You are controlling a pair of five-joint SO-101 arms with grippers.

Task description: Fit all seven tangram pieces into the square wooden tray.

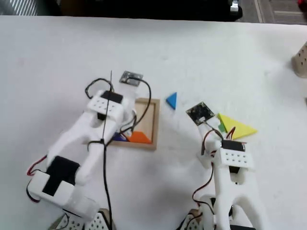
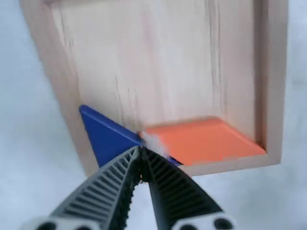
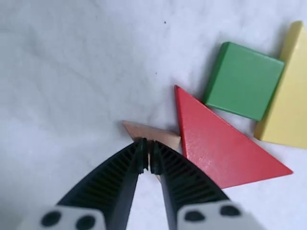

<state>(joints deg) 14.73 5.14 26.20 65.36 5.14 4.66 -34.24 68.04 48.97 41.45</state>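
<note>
You see bright, diffuse light in all views; the table (image 1: 201,52) glares near-white, and shadows are faint and soft.

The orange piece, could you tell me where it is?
High view: the orange piece lies in the tray, against its near wall, beside the blue piece.

Tray (image 2: 276,72): bare pale wood, and you can see its grain. Orange piece (image 2: 201,141), at the tray's 6 o'clock: smooth satin paint, as on the red triangle (image 3: 220,143). Your left gripper (image 2: 140,153): ribbed matt black plastic. Table (image 3: 72,57): matt white.
</note>
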